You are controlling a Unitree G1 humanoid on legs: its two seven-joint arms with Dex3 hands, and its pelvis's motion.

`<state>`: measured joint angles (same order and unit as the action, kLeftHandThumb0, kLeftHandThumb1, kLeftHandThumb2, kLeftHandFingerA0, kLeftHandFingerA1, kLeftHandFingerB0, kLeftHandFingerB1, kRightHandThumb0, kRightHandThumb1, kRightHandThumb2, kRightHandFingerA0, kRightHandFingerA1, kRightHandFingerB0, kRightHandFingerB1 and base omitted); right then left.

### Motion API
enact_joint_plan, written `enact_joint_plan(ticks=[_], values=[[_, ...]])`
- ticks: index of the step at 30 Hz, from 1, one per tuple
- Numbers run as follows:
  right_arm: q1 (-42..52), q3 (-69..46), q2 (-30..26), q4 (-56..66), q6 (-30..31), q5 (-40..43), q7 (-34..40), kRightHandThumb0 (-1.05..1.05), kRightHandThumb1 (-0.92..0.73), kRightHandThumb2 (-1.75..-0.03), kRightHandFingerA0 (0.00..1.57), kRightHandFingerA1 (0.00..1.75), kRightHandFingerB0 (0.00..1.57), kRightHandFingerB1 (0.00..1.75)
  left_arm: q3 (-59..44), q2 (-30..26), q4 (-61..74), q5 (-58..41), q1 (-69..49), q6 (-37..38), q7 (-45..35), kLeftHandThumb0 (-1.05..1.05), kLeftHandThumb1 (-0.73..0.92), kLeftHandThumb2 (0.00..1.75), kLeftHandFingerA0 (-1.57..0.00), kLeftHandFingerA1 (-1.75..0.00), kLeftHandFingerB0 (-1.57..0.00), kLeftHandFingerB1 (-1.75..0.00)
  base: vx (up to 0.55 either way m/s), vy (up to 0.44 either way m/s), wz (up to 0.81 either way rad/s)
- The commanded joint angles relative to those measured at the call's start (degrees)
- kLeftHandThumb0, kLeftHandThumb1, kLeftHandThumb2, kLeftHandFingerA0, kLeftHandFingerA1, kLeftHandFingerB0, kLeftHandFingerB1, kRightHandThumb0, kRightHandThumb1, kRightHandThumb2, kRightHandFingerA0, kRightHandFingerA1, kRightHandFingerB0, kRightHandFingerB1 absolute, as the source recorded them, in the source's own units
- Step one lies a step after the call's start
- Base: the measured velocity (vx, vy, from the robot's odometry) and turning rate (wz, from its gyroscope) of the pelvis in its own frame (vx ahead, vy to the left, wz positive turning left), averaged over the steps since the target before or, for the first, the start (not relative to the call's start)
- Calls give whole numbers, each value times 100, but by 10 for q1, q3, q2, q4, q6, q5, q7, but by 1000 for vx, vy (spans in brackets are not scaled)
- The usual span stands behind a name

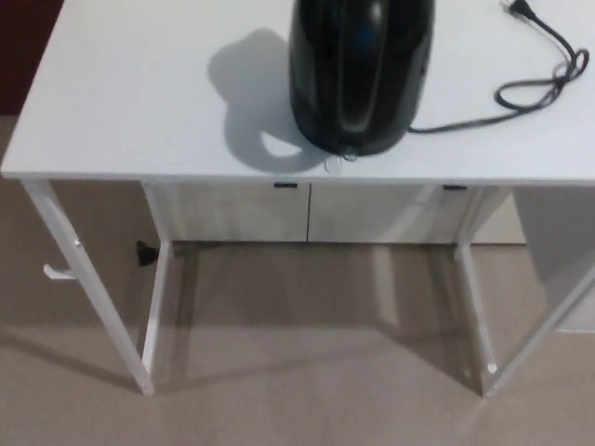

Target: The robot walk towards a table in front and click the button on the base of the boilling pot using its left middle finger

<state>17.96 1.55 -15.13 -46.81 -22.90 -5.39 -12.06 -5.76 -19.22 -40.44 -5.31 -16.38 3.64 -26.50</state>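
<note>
You see neither of the robot's hands here, so the state of the fingers cannot be told. The glossy black boiling pot (361,74) stands on the white rectangular counter (130,102) near its front edge, its top cut off by the frame. A small clear tab (338,162) juts from its base toward you; the button itself is hard to make out. A black power cord (521,88) trails right. White cabinet doors (270,212) sit behind the legs, above beige floor (307,353).
</note>
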Motion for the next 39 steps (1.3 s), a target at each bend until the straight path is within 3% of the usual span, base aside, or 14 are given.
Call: enact_joint_plan(ticks=[1,13,23,28,31,39], values=[[0,-4,-9,-6,-5,-3,8,-8,-62,-57,68,58,56,44,3,-4,3,6,-3,8,0,3,41,87,-32,-60,-12,-49,109,75,6],[9,-3,-8,2,5,-7,10,-9,-63,-58,67,56,54,42,22,-15,-32,31,1,43,13,-5,38,85,-35,-60,-15,-50,193,-97,9],[7,0,-7,6,-1,-10,14,-8,-62,-57,67,56,55,43,24,-14,-27,25,8,23,11,0,40,86,-34,-60,-16,-50,192,-43,-8],[-7,2,-8,-1,-5,-12,14,-9,-62,-57,68,58,56,43,54,-33,-42,71,20,73,37,-12,36,83,-37,-60,-18,-50,298,206,-7],[-5,1,-6,-3,3,-11,17,-8,-62,-58,66,56,56,43,45,-28,-15,47,7,53,25,-2,39,85,-35,-60,-19,-51,146,92,4],[-3,5,-7,-8,-10,-18,20,-9,-61,-57,67,56,55,43,42,-27,21,45,-10,30,32,-1,40,85,-37,-60,-22,-52,72,-55,8]])
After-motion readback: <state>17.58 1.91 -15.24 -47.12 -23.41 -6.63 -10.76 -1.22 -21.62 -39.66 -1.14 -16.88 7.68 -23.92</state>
